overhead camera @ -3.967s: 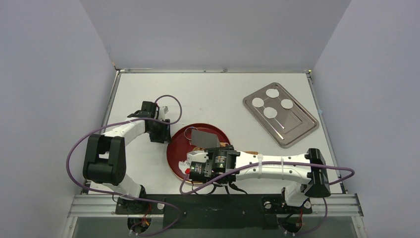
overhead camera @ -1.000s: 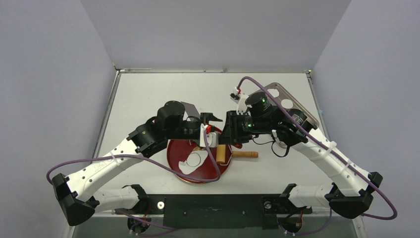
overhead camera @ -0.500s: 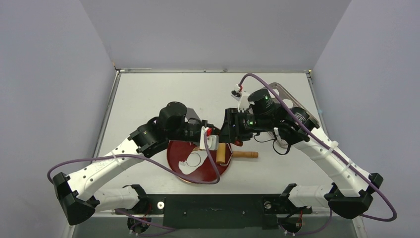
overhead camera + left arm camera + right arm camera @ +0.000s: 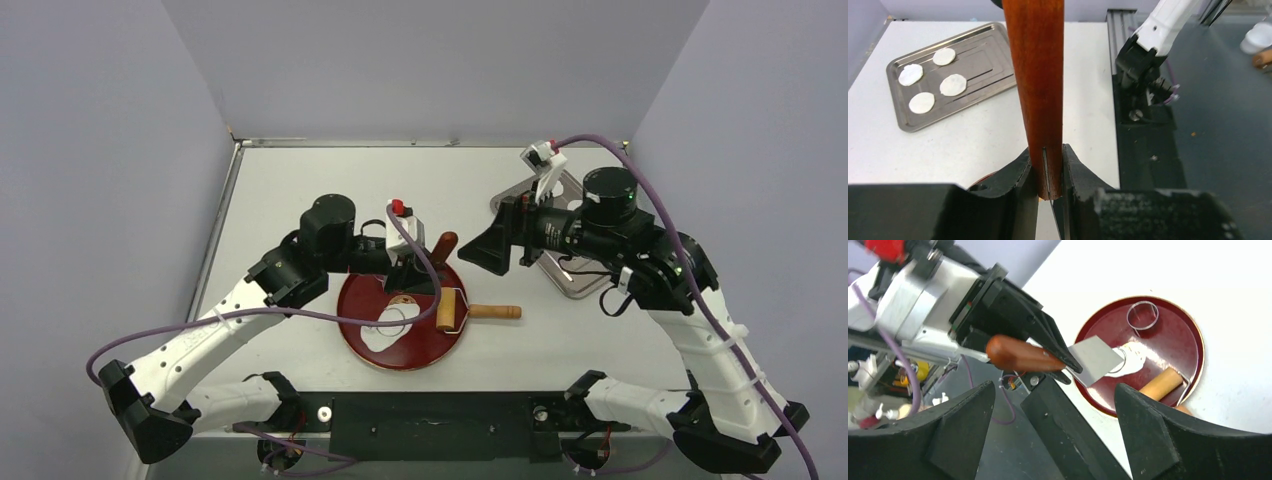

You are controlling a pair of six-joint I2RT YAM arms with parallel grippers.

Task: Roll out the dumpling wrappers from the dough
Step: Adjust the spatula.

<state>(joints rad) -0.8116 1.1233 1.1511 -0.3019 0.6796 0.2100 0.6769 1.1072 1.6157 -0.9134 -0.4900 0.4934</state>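
1. Dough (image 4: 385,328) sheet's flat on the red plate (image 4: 415,350), rolling pin (image 4: 449,311) at the plate's right edge.
2. Left claw (image 4: 1047,155) clamps the scraper (image 4: 1034,75) above the plate's far side.
3. Right claw (image 4: 490,252) gapes wide, empty, right of the plate.
4. Four dumpling wrappers (image 4: 953,85) sit on the tray (image 4: 983,55), far-right of the plate.

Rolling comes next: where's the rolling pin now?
Top view: the rolling pin lies at the right edge of the red plate, handle pointing right over the table, right of the dough.

The left arm (image 4: 205,338) and right arm (image 4: 716,362) are showing white shells, black joints, and trailing purple cables (image 4: 590,138).
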